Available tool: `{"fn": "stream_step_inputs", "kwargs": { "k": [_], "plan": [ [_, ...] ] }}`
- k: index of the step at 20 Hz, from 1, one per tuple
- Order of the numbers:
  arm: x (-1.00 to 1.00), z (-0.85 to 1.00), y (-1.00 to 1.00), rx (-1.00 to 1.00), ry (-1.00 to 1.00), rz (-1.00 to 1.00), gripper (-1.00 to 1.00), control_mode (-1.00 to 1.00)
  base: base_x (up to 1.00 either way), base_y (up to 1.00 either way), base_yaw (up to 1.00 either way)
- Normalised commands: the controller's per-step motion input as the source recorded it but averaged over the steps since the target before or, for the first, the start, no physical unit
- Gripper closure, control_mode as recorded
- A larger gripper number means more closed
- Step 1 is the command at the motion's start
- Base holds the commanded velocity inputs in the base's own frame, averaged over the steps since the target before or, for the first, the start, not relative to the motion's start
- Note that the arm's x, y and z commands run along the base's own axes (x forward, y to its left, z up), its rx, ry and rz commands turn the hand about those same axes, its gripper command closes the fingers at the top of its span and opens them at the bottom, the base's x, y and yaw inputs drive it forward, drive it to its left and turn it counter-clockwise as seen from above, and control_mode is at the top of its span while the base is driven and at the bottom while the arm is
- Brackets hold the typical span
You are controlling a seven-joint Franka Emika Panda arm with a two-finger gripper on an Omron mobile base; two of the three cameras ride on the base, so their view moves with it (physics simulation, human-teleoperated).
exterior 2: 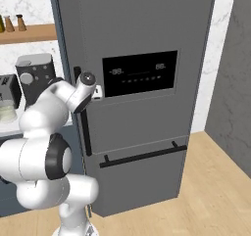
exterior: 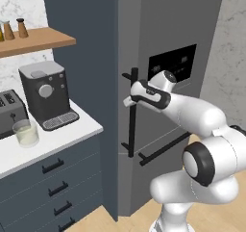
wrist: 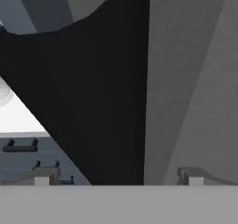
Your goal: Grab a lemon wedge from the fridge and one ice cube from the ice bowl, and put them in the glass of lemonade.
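I am seeing the claw (exterior: 129, 101) standing wide apart, its 2 fingers (wrist: 42, 175) straddling the fridge's (exterior 2: 147, 29) black vertical handle (exterior: 131, 115); door closed.

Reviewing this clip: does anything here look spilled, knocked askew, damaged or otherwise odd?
Nothing stands out. The fridge is shut, its vertical handle straight, with the open tool up against it. The glass of lemonade stands upright on the counter beside the coffee machine, with no spill around it.
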Motion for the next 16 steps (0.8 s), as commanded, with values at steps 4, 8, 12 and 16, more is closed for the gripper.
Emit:
{"fn": "stream_step_inputs", "kwargs": {
  "k": [4,8,12,16],
  "plan": [
    [0.08,-0.03,0.01,0.0,-0.01,0.0,-1.0,-1.0,0.0,0.0,0.0],
    [0.09,-0.01,0.0,0.0,0.0,0.0,-1.0,-1.0,0.0,0.0,0.0],
    [0.18,0.0,0.0,0.0,0.0,0.0,1.0,-1.0,0.0,0.0,0.0],
    [0.04,0.0,0.0,0.0,0.0,0.0,1.0,-1.0,0.0,0.0,0.0]
  ]
}}
